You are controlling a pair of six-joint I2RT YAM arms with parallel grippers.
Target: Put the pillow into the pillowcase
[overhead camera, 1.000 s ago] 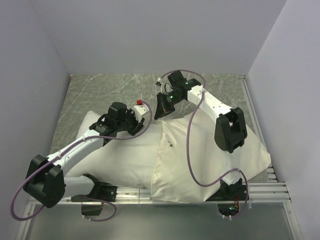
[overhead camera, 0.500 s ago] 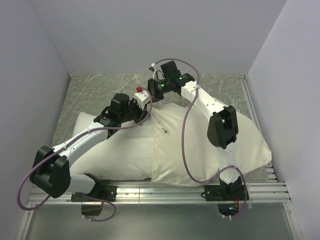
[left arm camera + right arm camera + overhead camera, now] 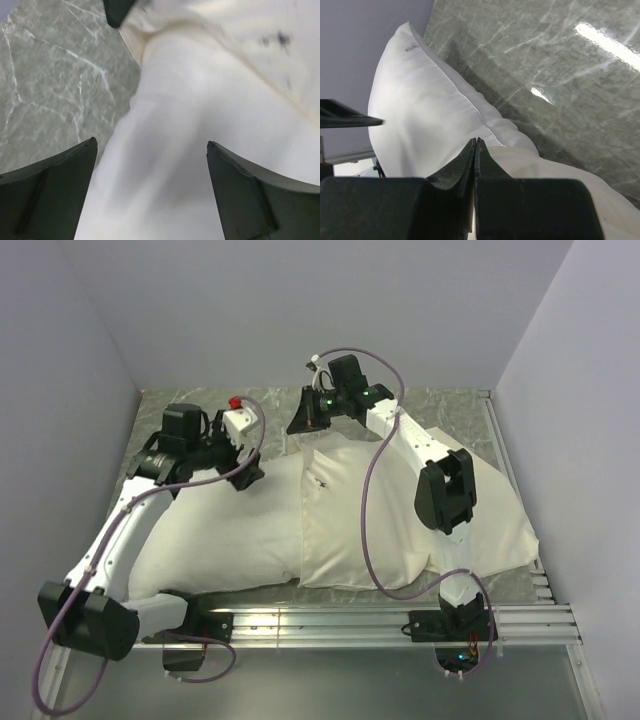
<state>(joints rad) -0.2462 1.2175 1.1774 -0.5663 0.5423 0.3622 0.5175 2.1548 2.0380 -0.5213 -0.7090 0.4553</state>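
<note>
The white pillow (image 3: pixel 220 530) lies across the table's left half, its right end inside the cream pillowcase (image 3: pixel 380 530). My left gripper (image 3: pixel 243 476) hovers open over the pillow's far edge, and the pillow (image 3: pixel 165 150) fills the wide gap of that left gripper (image 3: pixel 151 142), which holds nothing. The pillowcase (image 3: pixel 240 30) shows at the upper right there. My right gripper (image 3: pixel 300 424) is shut at the pillowcase's far left corner, on its mouth edge. In the right wrist view, the right gripper (image 3: pixel 476 141) points at the pillow (image 3: pixel 420 110), with pillowcase (image 3: pixel 545 175) fabric running under the fingers.
The grey marble table (image 3: pixel 200 410) is bare behind the bedding. Pale walls close in on the left, back and right. An aluminium rail (image 3: pixel 330 620) with the arm bases runs along the near edge. The right arm's purple cable (image 3: pixel 365 520) hangs over the pillowcase.
My left gripper closed, then opened wide and drew back to the left, off the pillowcase's mouth. The right gripper moved up and left with the pillowcase's edge, and the pillowcase now lies flatter.
</note>
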